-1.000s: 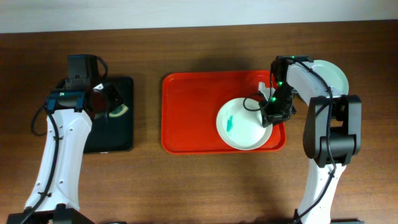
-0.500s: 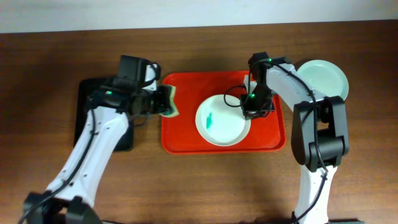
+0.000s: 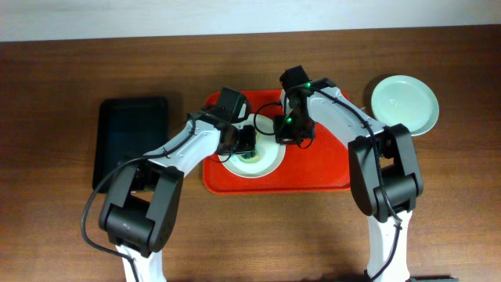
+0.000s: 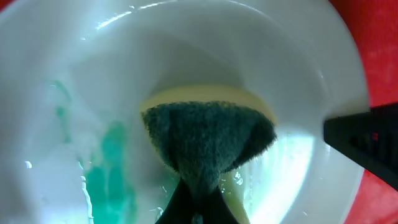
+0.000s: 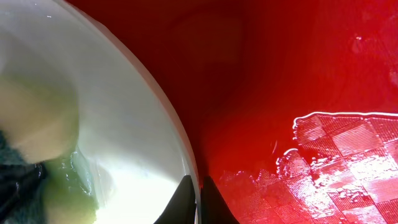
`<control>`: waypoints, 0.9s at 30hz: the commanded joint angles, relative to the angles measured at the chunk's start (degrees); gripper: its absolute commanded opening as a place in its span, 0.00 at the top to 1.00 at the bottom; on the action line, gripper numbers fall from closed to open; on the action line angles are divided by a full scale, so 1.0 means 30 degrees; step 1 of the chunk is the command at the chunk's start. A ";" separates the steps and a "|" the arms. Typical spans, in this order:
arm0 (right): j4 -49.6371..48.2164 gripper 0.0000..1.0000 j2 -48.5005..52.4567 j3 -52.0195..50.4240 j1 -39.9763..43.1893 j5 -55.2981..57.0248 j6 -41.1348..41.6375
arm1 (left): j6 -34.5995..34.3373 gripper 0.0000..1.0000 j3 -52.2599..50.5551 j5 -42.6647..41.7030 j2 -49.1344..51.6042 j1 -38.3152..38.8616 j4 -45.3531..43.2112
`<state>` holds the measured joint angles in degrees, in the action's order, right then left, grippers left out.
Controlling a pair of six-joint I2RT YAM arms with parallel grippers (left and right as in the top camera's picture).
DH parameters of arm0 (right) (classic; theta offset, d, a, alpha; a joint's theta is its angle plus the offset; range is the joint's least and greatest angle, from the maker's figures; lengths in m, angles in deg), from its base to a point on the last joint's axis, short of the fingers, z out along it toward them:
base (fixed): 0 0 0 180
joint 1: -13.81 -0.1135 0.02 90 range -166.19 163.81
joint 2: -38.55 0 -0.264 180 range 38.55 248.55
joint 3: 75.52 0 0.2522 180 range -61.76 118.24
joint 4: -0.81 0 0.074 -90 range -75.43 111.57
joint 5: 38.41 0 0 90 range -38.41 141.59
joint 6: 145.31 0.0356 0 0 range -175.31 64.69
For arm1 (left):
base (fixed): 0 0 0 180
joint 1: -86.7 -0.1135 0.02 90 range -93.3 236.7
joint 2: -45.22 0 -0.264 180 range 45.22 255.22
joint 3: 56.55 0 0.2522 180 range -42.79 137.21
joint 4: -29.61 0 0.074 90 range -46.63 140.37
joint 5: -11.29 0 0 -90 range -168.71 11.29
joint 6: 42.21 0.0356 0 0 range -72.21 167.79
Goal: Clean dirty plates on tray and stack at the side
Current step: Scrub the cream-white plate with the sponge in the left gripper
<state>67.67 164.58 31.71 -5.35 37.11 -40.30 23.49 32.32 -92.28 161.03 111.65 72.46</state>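
Note:
A white plate (image 3: 258,160) with teal smears (image 4: 112,168) lies on the left half of the red tray (image 3: 329,168). My left gripper (image 3: 249,141) is shut on a green-and-yellow sponge (image 4: 205,140) that presses into the plate's bowl (image 4: 93,62). My right gripper (image 3: 288,131) is shut on the plate's rim (image 5: 177,143), one finger inside and one outside. A pale mint plate (image 3: 404,104) sits on the table right of the tray. A third plate is out of view.
A black tray (image 3: 131,141) lies on the wooden table left of the red tray. The red tray's floor (image 5: 323,81) is wet to the right of the plate. My left arm reaches over the tray's left half, my right arm over its right half.
My right gripper has dragged the white plate leftwards across the tray. My left gripper has carried the sponge from the black tray into the plate.

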 commanded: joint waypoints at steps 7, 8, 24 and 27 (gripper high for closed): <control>0.0058 0.96 0.0590 -0.0444 -0.0117 0.0758 0.0313 | -0.0022 1.00 0.1800 1.2968 0.1217 -0.0918 0.4648; 0.0058 0.96 0.0590 -0.0444 -0.0117 0.0765 0.0306 | -0.0022 1.00 0.2346 1.2954 0.1217 -0.1027 0.5071; -0.0007 0.96 0.0597 -0.0444 -0.0109 0.0765 0.0306 | 0.0051 1.00 0.5049 0.6921 0.3483 -0.0998 0.5319; -0.0007 0.96 0.0597 -0.0444 -0.0109 0.0765 0.0306 | 0.0036 1.00 0.5304 1.1963 0.2069 -0.1093 0.6579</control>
<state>67.06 164.63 31.65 -6.22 35.62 -39.25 23.32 48.86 -77.83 169.31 110.06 89.15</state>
